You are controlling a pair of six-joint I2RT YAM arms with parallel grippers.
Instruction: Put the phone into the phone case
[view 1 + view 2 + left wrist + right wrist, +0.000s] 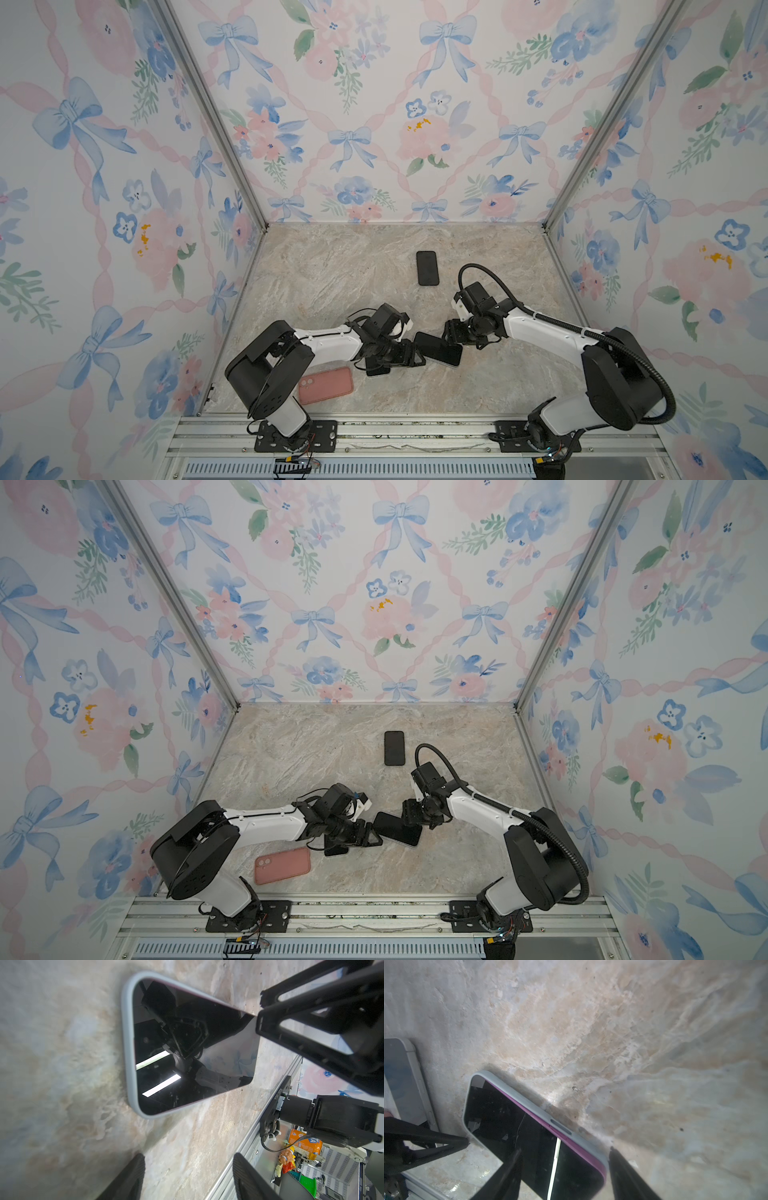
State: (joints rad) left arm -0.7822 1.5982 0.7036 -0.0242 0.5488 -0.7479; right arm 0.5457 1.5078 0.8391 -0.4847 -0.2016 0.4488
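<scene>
Right claw [564, 1149] gapes over the phone's [508, 1122] end; left claw [188, 1155] — agape — nearby.

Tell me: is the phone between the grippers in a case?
Yes, a grey case rim wraps the phone along its screen edge in the left wrist view.

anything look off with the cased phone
The purple phone shows its side above the rim of the grey case along one edge, so it may not be fully seated. A hairline on its screen might be a crack.
</scene>
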